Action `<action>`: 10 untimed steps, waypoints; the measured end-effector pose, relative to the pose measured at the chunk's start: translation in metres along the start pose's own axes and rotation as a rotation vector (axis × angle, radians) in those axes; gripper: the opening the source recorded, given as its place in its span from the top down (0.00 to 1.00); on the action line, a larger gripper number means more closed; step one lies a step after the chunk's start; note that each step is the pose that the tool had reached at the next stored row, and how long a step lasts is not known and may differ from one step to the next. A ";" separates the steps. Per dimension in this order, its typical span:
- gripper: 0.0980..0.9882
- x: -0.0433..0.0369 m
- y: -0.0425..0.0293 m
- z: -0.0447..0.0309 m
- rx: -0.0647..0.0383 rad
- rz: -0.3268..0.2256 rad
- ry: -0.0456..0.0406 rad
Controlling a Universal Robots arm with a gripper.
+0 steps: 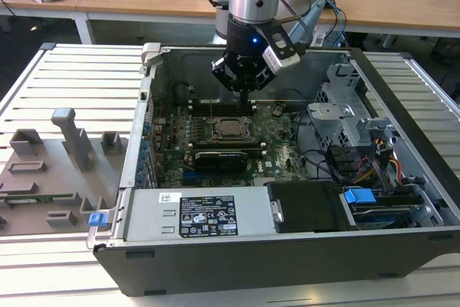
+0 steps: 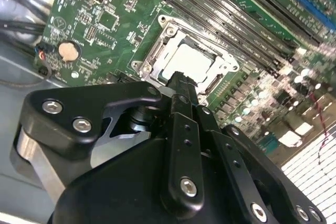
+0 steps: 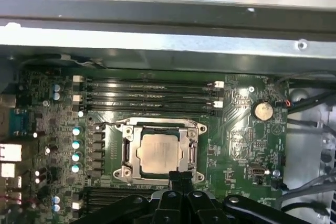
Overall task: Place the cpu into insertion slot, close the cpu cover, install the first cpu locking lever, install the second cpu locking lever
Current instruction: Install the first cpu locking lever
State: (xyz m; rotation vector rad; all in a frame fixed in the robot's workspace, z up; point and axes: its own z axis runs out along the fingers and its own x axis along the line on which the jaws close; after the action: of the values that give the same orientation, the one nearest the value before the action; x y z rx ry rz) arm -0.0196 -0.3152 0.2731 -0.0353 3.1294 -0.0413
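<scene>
cpu [image 3: 160, 153] sits flat in the insertion slot [image 3: 191, 154] on the green board [image 3: 231, 145]. its silver top shows through the opening of the cpu cover [image 3: 163, 128], which lies down flat around it. gripper [image 3: 181, 176] is at the socket edge, on the side toward the coin battery. its fingers are pressed together, holding nothing. can't tell if the tips touch the frame. exterior view: arm reaches down into the open pc case [image 1: 287, 249].

Slatted table [image 1: 79, 70]: computer case [image 1: 287, 264], grey fixture [image 1: 43, 177]
</scene>
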 end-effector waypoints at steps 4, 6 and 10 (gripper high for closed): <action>0.99 0.0000 0.0000 0.0003 0.001 0.058 0.0016; 0.99 0.0000 0.0000 0.0003 0.001 0.058 0.0015; 0.99 0.0031 0.0001 0.0004 0.001 0.058 0.0014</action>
State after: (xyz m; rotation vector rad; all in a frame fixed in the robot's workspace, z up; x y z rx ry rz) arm -0.0227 -0.3152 0.2727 0.0561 3.1298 -0.0424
